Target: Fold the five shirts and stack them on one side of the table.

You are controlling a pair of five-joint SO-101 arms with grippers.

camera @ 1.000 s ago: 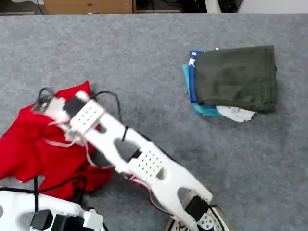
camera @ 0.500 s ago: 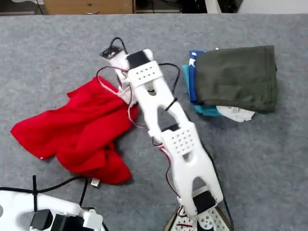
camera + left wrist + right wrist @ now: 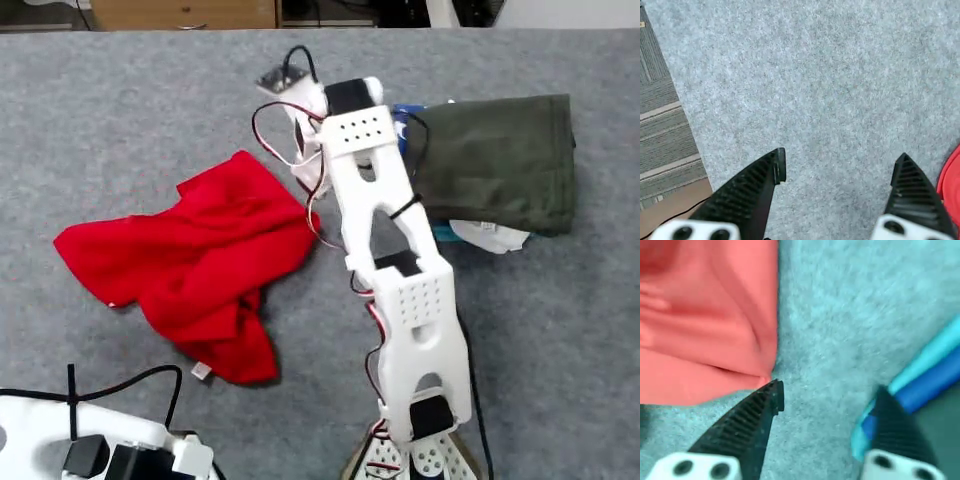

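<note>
Grey carpet-like worktop [image 3: 130, 110] carries everything. Right claw [image 3: 829, 390] hangs low over it with its fingers spread apart, gripping nothing. The crumpled red cotton shirt [image 3: 200, 260] lies just beside one fingertip, and the stack of folded shirts [image 3: 480, 175], olive-green on top of blue, teal and white, lies just beside the other. Left claw [image 3: 841, 156] is likewise spread wide over bare grey, with a sliver of red near one finger.

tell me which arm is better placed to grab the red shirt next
Right, probably. The right tool hangs open beside the red shirt, one fingertip at its edge. The left tool is open over bare table, with the shirt off to one side.
</note>
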